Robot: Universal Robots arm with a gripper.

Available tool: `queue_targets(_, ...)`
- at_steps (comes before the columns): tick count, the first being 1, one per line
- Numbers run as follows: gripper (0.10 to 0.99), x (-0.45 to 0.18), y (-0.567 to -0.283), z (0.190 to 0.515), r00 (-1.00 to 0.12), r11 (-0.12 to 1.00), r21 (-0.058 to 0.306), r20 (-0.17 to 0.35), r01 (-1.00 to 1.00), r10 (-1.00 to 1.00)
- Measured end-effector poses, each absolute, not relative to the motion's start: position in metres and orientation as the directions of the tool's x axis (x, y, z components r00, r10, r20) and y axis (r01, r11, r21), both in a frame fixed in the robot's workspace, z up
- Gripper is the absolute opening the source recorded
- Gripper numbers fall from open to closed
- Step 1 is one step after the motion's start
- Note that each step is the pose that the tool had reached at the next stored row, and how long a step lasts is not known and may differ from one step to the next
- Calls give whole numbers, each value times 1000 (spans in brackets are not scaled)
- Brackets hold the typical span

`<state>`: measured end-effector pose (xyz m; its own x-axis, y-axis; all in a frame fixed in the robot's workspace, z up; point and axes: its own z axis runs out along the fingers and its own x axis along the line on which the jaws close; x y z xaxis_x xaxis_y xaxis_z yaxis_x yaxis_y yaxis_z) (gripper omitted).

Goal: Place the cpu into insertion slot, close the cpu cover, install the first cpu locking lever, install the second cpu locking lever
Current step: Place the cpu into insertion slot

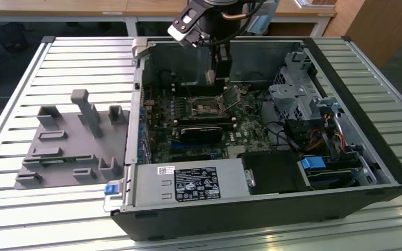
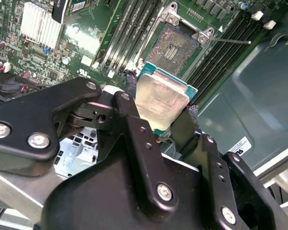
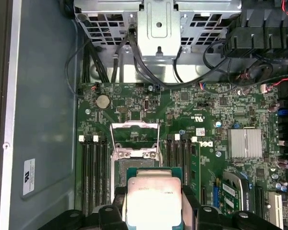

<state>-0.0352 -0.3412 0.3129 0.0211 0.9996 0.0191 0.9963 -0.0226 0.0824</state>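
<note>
Cpu (image 2: 159, 96): small flat square, pale silver-beige metal face with dull smudges, and a green edge showing round the plate. You see the same in the first wrist view (image 3: 152, 199).

Hand (image 2: 161, 103): fingers (image 2: 128, 88) pinched on the cpu, one black pad on each of two opposite edges. The face is left bare between them. The chip is tilted in the second wrist view and sits flat to the lens in the first.

Where it is: the cpu is held in the air over the green board (image 3: 216, 110), near the slot (image 2: 175, 45) but not in it, with clear air between them. The slot lies open, with a dark centre and a silvery rim. In the first wrist view you see a strip of it (image 3: 122, 165) just past the chip's far edge.

Cover (image 3: 134, 126): swung up off the slot, a thin silvery frame with the board showing through its window.

Arm: in the exterior view it comes in from the top edge and reaches down into the open case (image 1: 368, 157). The hand (image 1: 213, 72) points down above the board, over the slot (image 1: 207, 106). The case lies on its side on a slatted surface (image 1: 82, 63), and a grey tray (image 1: 68, 141) sits beside it, to the exterior view's left.
</note>
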Motion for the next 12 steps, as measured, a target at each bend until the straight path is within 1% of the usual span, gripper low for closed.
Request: queue_targets(12,537,-35,-341,306,22,-23,82,18,996,1000)
